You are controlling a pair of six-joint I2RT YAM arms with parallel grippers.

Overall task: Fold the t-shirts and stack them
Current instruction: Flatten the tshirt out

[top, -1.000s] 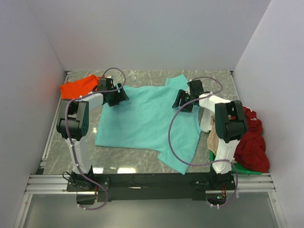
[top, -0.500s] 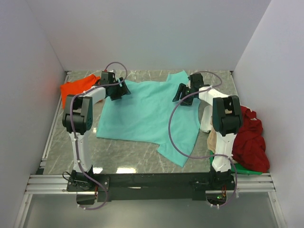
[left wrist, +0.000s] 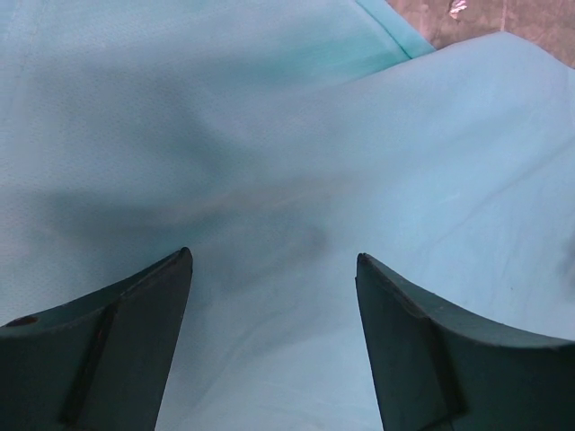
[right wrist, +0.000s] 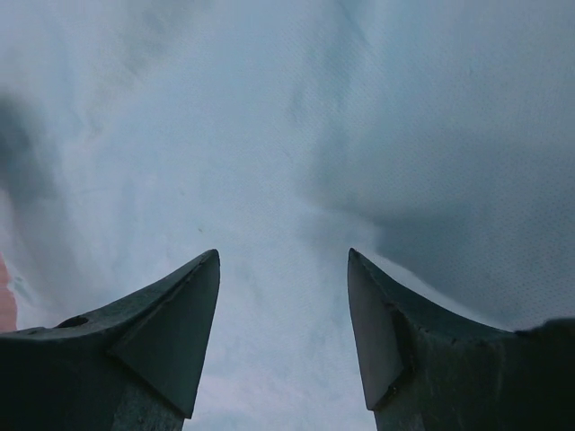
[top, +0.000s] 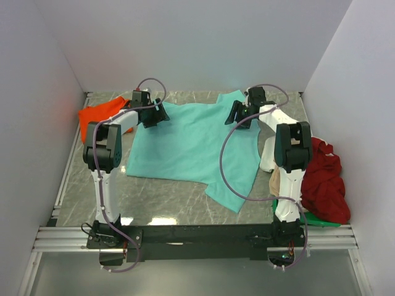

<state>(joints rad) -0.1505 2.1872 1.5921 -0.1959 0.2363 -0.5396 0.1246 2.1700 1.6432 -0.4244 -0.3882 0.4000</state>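
Observation:
A teal t-shirt (top: 191, 145) lies spread on the marble table, collar edge toward the right and one sleeve trailing toward the front right. My left gripper (top: 162, 116) is over its far left corner, jaws open, with teal cloth (left wrist: 287, 180) under the fingers. In the left wrist view the gripper (left wrist: 274, 256) holds nothing. My right gripper (top: 234, 116) is over the far right shoulder, also open above the cloth (right wrist: 269, 135), and it (right wrist: 283, 253) is empty. An orange t-shirt (top: 99, 111) lies crumpled at the back left.
A dark red t-shirt (top: 324, 185) is heaped at the right edge over a green one (top: 311, 219). Beige cloth (top: 276, 182) and something white (top: 267, 157) lie beside the right arm. Walls close in the table on three sides.
Both grippers have moved toward the back wall, and the teal t-shirt's far edge has gone back with them and lies flatter. The other shirts have not moved.

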